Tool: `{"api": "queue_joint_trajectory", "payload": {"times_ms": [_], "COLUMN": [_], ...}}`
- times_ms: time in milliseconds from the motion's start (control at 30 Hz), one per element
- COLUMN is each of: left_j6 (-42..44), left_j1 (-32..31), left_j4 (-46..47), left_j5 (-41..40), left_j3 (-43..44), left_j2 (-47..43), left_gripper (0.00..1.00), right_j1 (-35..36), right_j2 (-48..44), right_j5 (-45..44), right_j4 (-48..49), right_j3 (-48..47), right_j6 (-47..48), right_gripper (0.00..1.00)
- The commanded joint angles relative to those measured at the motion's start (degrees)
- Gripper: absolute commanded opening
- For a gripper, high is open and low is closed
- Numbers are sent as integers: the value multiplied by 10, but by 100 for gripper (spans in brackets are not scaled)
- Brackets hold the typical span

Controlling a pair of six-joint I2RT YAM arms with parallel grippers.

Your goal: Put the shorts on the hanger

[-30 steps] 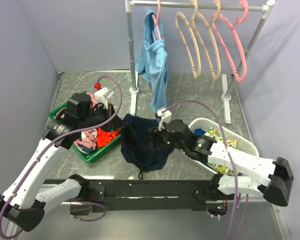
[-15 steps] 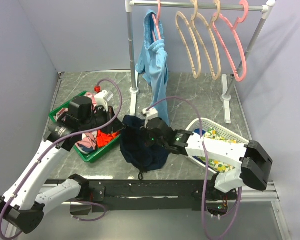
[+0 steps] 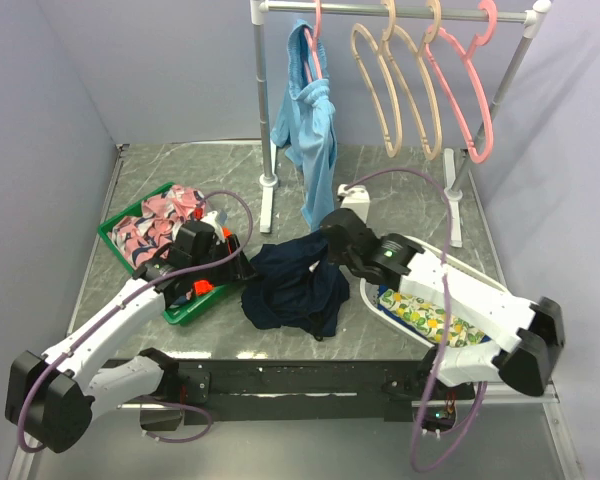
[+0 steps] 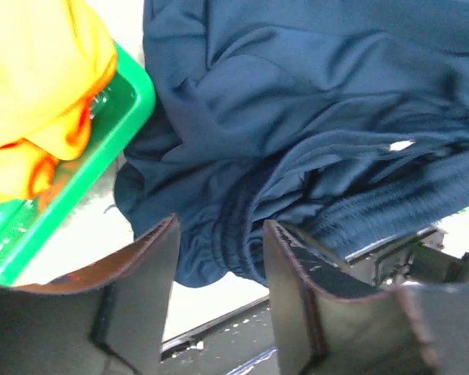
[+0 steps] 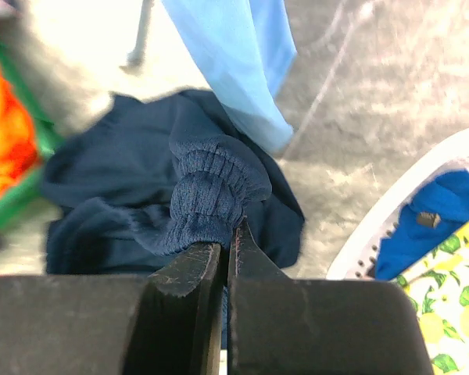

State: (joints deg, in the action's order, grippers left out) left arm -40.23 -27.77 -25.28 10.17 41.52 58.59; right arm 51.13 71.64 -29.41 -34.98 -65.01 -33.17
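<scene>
Only the right arm has closed on the shorts point(image 3: 295, 285), right pincer point(image 5: 228, 244) pinching the waistband, left pincer point(image 4: 219, 234) spread over an edge; likely next, lift toward the hanger point(image 3: 390, 150).

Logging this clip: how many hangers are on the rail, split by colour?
Pink hangers: 2, the left one carrying the light-blue garment
Beige hangers: 2
Total: 4
</scene>
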Motion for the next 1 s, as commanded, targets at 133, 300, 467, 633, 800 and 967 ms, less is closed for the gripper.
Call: {"api": "queue_joint_trajectory", "payload": {"times_ms": [133, 300, 467, 633, 800, 967], "left_j6": [27, 47, 55, 59, 59, 65], "left_j1": [-4, -3, -3, -2, -1, -1], "left_j4": [-56, -34, 1, 7, 4, -14], "left_j5": [-100, -97, -78, -68, -59, -48], "left_j3": [113, 204, 285, 290, 277, 282], "left_j2": [-71, -4, 61, 65, 39, 20], "left_gripper": [71, 71, 71, 72, 73, 74], "right_j1": [-11, -13, -11, -10, -23, -69], "right_j2": [49, 24, -39, -120, -106, -6], "right_j5": [-8, 33, 66, 66, -21, -56], "right_j4": [-31, 8, 19, -37, -64, -89], "right_j3": [-21, 26, 48, -43, -208, -424], "right_j6": [-2, -5, 7, 32, 89, 170], "right_gripper": [0, 0, 62, 71, 69, 67]}}
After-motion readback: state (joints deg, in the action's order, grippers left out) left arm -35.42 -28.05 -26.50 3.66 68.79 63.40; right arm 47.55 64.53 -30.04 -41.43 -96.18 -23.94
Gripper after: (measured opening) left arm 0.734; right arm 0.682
